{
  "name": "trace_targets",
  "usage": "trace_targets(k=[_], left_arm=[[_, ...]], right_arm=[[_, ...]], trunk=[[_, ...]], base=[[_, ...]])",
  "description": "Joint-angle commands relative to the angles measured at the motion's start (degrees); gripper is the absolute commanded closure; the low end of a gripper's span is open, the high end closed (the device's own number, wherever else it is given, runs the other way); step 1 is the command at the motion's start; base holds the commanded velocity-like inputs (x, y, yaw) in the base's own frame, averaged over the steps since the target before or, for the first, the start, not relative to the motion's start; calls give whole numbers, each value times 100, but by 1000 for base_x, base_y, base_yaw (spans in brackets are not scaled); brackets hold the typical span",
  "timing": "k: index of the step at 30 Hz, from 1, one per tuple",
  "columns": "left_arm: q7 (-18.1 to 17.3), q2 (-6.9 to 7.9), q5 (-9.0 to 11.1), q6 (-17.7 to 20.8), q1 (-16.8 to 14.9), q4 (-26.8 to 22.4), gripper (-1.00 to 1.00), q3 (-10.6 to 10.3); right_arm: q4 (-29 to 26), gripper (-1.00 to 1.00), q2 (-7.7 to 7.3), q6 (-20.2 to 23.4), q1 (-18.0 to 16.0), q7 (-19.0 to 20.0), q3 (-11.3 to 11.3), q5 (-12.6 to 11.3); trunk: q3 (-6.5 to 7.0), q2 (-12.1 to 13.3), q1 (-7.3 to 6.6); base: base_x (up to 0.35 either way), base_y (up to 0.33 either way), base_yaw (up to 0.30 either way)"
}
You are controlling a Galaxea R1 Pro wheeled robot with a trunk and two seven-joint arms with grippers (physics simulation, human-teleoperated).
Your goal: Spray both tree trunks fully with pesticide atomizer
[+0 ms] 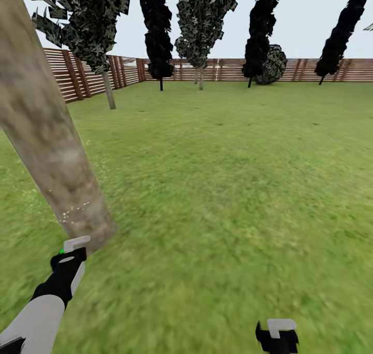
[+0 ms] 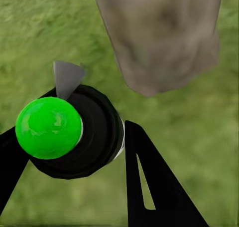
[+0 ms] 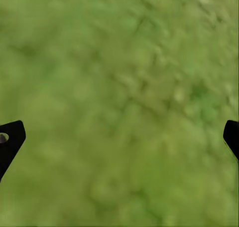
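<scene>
Left wrist view: left pincer clamped on the pesticide atomizer, nozzle toward the tree trunk.

Black fingers grip the dark bottle body either side, green cap facing the camera, grey nozzle tip aimed at the trunk base, presumably so the mist lands low on the bark. In the head view the left pincer sits just near of the trunk, at the left; faint white specks of pesticide dot its lower part, upper part looks bare. Right pincer hangs spread and empty over the grass, kept clear. Fence far back.
</scene>
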Motion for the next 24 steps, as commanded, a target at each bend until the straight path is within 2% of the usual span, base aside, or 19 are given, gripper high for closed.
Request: trace_targets(k=[1, 12, 18, 19, 21, 22, 24], left_arm=[[1, -6, -59, 40, -5, -9, 100, 15], [1, -1, -67, 40, -5, -21, 100, 15], [-59, 11, -85, 50, -5, -247, 100, -44], [-112, 17, -80, 48, -5, -263, 100, -73], [-614, 71, -84, 80, -16, -298, 100, -146], [-1019, 87, -95, 293, -24, -427, 100, -164], [-1176, 79, -87, 803, -49, -974, 100, -316]], right_arm=[[6, -100, 0, -18, -2, -16, -47, 60], [6, -100, 0, -17, -2, -15, -47, 60], [6, -100, 13, -17, -2, -16, -47, 60], [6, -100, 11, -16, -2, -16, -47, 60], [6, -100, 9, -18, -2, -16, -47, 60], [6, -100, 9, -19, -2, -16, -47, 60], [6, -100, 9, -17, -2, -16, -47, 60]], trunk=[[-5, -2, 0], [-5, -2, 0], [-5, -2, 0], [-5, -2, 0], [-5, -2, 0], [-5, -2, 0], [-5, -2, 0]], base=[[169, -254, 277], [178, -245, 276], [99, -89, 276], [7, -5, 276], [2, -2, 276], [0, 0, 276], [0, 0, 276]])
